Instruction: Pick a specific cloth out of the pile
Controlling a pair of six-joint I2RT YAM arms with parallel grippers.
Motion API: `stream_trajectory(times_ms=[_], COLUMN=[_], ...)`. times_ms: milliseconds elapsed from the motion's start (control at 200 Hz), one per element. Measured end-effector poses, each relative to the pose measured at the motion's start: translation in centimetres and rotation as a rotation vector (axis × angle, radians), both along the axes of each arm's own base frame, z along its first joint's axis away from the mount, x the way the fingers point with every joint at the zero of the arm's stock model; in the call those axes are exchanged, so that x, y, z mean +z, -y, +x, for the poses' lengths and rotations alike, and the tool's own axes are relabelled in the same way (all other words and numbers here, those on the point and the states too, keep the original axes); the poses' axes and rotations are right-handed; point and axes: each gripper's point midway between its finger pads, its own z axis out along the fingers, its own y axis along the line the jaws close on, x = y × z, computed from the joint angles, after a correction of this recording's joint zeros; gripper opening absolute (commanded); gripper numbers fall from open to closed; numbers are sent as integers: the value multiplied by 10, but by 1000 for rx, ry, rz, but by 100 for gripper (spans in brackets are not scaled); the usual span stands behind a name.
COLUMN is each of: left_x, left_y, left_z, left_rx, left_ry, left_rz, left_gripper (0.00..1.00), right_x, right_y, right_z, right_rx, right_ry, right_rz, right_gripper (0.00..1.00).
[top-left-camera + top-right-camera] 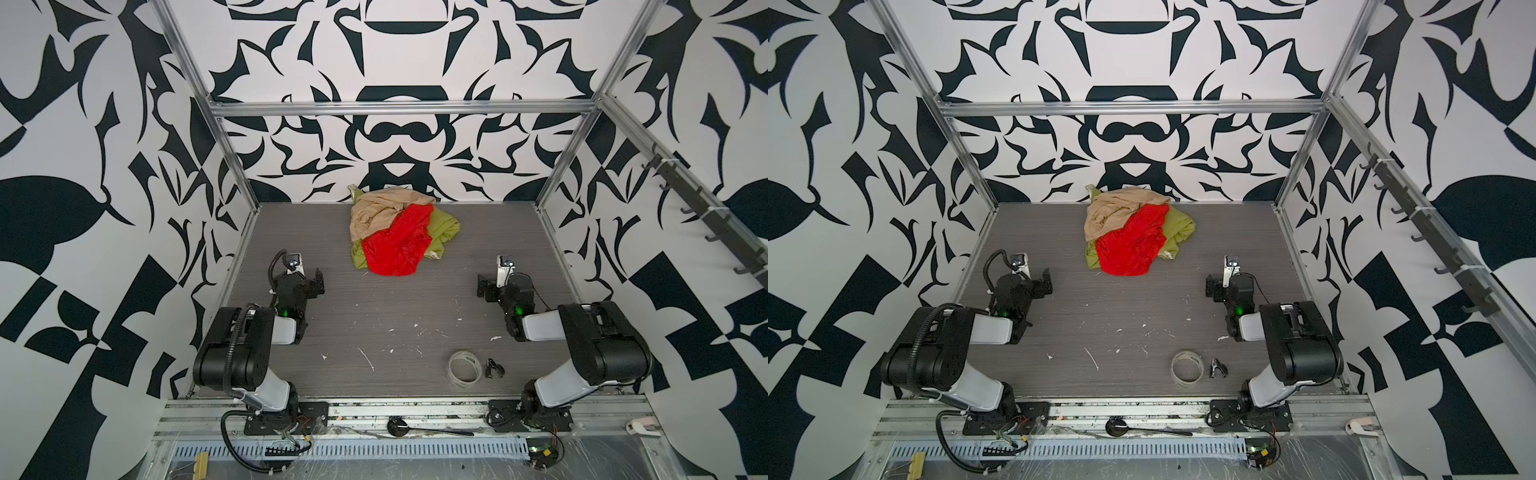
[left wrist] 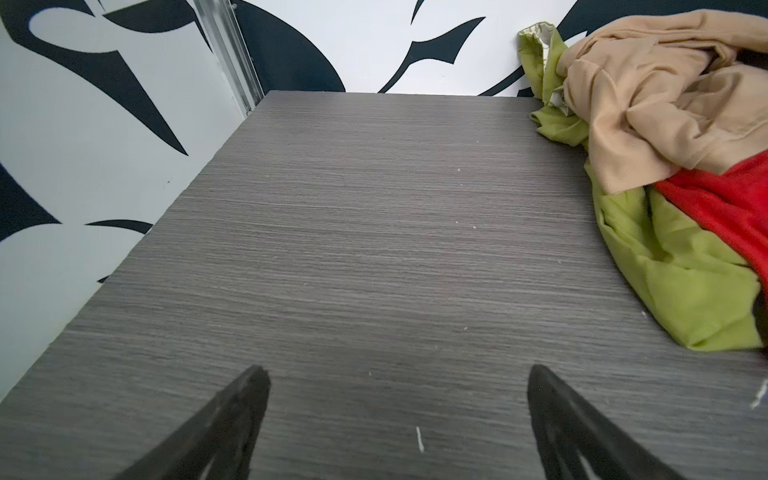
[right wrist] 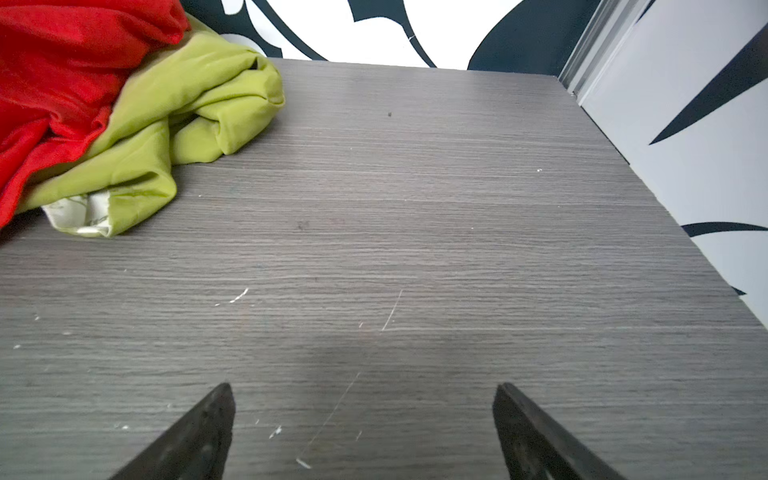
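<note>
Well beyond left end effector (image 1: 318, 282), red cloth (image 1: 395, 249)

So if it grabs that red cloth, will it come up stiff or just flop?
Probably flops: the red cloth lies in soft folds. It may tug the beige cloth lying over its far edge. It looks thin, so likely light.
</note>
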Motion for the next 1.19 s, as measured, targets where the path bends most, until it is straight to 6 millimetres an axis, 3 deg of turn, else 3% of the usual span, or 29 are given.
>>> stream_trajectory(times_ms=[1195], left_x=[0], left_y=[0], left_z=[0], left_rx=[0], left_ry=[0], left_rz=[0], left_gripper=[99], right_x=[0], right_y=[3], right_z=[0], right_rx=[-17], right_ry=[1], right_rz=[-8], right_gripper=[99])
